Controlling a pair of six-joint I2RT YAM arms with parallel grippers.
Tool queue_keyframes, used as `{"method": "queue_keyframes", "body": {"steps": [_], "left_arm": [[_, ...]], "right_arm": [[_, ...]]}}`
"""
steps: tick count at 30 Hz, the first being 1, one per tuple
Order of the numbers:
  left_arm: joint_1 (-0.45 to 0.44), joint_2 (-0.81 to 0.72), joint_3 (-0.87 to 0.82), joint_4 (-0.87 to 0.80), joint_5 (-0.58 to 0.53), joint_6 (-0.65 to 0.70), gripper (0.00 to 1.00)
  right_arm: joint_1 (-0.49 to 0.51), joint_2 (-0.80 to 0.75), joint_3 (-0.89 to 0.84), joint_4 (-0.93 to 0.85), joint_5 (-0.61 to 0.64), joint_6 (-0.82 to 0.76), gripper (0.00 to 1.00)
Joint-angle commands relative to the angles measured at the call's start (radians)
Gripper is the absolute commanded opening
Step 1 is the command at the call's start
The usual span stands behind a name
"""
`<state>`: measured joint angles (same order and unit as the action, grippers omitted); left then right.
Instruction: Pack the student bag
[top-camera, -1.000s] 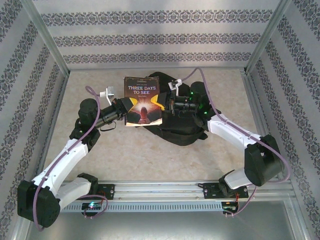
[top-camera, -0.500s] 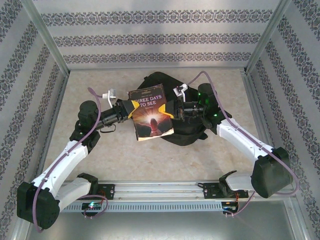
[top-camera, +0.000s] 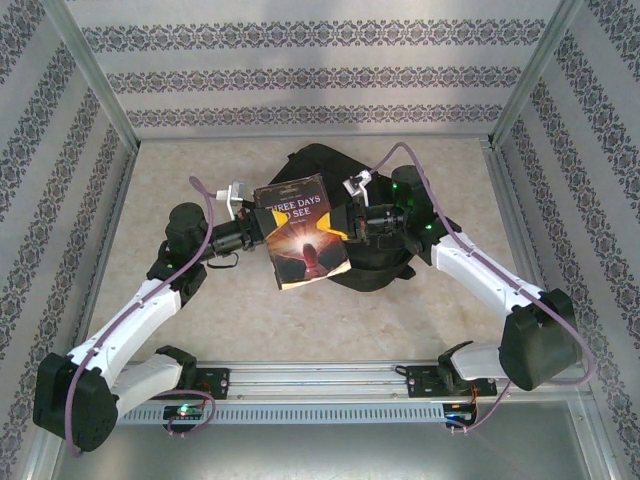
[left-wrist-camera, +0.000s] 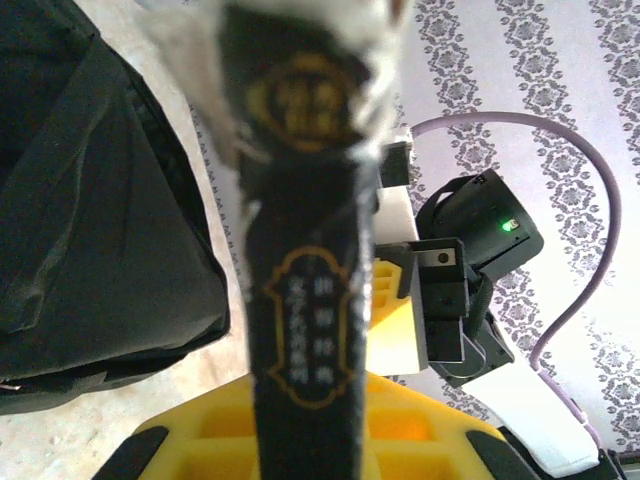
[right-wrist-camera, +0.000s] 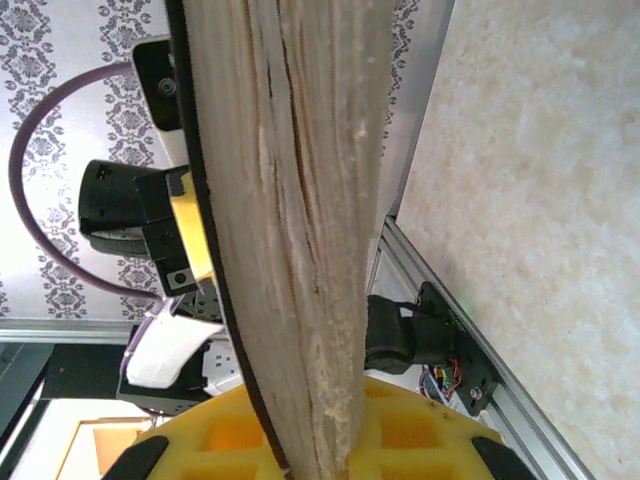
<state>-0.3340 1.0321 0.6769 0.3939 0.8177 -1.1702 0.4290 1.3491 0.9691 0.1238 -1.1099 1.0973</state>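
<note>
Book (top-camera: 303, 232): paperback with a dark cover, an orange glow and the title THREE DAYS TO SEE in pale letters. It is at the centre of the overhead frame, lifted off the worktop (top-camera: 300, 330). The cover faces up and the book is turned slightly askew, with its lower end swung toward the right.

Left pincer (top-camera: 262, 226): yellow-tipped and closed on the book's left edge, the spine side. In the left wrist view the dark spine (left-wrist-camera: 305, 330), with gold ornaments, runs up the middle of the frame from between the yellow pads (left-wrist-camera: 200, 440) at the bottom.

Right pincer (top-camera: 335, 226): closed on the book's right edge. In the right wrist view the cream page block (right-wrist-camera: 300, 200) rises from the yellow pads (right-wrist-camera: 420, 440) at the bottom.

Student bag (top-camera: 315, 160): black soft fabric, lying on the worktop at frame centre. It is behind and beneath the raised book. Its rounded top shows above the book and its lower part to the book's lower right, under the right arm. Cannot tell whether it is open or zipped.

Worktop: beige and mottled, bare around the bag.

Walls (top-camera: 300, 80): pale with grey ornamental bands, along the top and both sides of the frame.

Rail (top-camera: 320, 380): aluminium, along the bottom of the frame, carrying both arm bases.
</note>
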Motion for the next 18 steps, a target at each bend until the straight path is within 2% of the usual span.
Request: {"method": "queue_keyframes", "body": {"steps": [1, 6, 10, 13, 18], "left_arm": [[0.010, 0.002, -0.006, 0.220, -0.076, -0.094, 0.00], [0.014, 0.066, -0.003, 0.418, -0.304, -0.234, 0.00], [0.016, 0.099, 0.036, 0.438, -0.410, -0.253, 0.00], [0.017, 0.116, 0.063, 0.439, -0.455, -0.252, 0.00], [0.019, 0.145, 0.083, 0.465, -0.460, -0.268, 0.00]], "right_arm": [[-0.037, -0.046, -0.038, 0.135, 0.164, 0.099, 0.34], [0.006, -0.022, -0.057, 0.358, 0.195, 0.246, 0.63], [0.012, -0.021, -0.072, 0.470, 0.241, 0.320, 0.82], [0.014, -0.031, -0.086, 0.504, 0.283, 0.353, 0.88], [0.008, -0.019, -0.127, 0.577, 0.353, 0.431, 0.90]]}}
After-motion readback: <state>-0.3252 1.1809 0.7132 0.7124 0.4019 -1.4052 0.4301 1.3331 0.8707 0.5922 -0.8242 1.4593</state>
